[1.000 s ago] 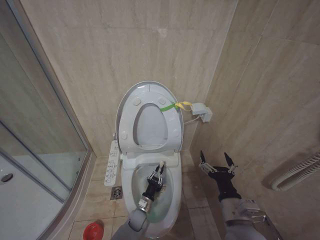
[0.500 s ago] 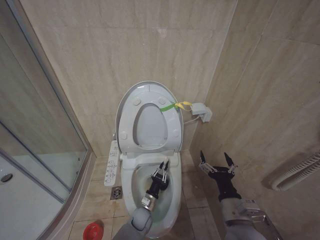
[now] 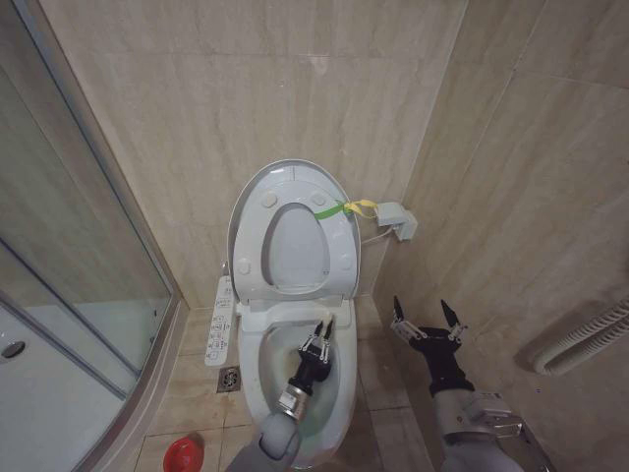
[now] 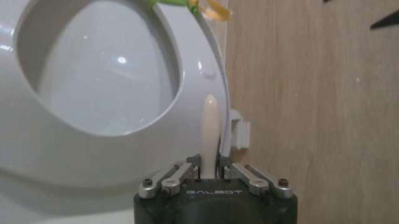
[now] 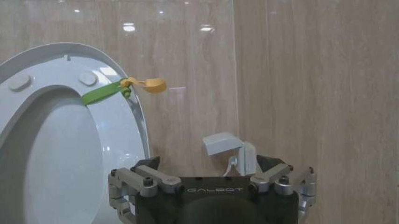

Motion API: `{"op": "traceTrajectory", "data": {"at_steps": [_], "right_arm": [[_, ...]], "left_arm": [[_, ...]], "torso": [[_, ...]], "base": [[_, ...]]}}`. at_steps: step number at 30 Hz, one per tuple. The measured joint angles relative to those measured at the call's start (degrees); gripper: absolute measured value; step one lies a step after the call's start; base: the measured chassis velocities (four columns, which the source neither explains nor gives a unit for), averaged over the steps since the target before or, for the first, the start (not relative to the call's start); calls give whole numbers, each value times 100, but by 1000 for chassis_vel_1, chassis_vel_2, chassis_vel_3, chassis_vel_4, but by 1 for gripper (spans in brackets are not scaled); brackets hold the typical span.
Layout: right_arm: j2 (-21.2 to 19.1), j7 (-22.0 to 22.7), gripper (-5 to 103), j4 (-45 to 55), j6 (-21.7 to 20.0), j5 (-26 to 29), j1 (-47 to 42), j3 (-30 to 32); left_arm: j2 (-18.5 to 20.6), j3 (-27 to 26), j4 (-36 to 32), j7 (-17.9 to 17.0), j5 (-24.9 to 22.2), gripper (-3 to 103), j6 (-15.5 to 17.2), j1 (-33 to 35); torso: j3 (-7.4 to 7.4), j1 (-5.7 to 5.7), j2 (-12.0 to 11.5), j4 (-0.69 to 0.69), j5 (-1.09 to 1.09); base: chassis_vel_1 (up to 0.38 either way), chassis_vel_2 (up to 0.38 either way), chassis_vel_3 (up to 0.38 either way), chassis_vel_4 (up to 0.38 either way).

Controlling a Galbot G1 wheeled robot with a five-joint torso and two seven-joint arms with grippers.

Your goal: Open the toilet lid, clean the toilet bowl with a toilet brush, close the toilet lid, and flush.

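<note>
Left hand, closed on the slim white handle of the toilet brush, held over the rear part of the toilet bowl; the arm rises from the lower edge of the head view and crosses the bowl's opening. In the left wrist view the handle stands up between the fingers, which pinch its base; the brush's head is hidden. Right hand, fingers spread apart and gripping nothing, hovering above the tiled floor just to the right of the toilet, clear of the bowl. Toilet lid raised and leaning back against the beige wall, with the seat ring also lifted and resting against it. A yellow-green strap loop hangs from the lid's rim on its right side, near a small white fitting mounted on the wall. White button panel projecting along the left side of the bowl. Red cup holder standing on the floor to the lower left of the toilet, near a floor drain and the glass shower enclosure.
</note>
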Motion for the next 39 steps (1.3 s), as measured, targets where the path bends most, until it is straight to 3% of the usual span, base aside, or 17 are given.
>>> {"op": "traceTrajectory", "data": {"at_steps": [4,11,21,31,39], "right_arm": [[0,-1,100,0,0,0,0,0],[0,-2,100,0,0,0,0,0],[0,0,100,0,0,0,-1,0],[0,0,100,0,0,0,0,0],[0,0,100,0,0,0,-1,0]], "left_arm": [[-40,20,85,4,32,18,-13,0],[-106,-303,921,71,326,18,-306,-191],[-34,-137,125,70,-30,18,-190,-138],[-55,-299,745,145,31,18,-222,-278],[-14,-218,284,96,54,18,-106,-215]], "torso": [[0,0,0,0,0],[0,0,0,2,0],[0,0,0,0,-2],[0,0,0,1,-1],[0,0,0,1,-1]], "base": [[0,0,0,0],[0,0,0,0],[0,0,0,0],[0,0,0,0],[0,0,0,0]]}}
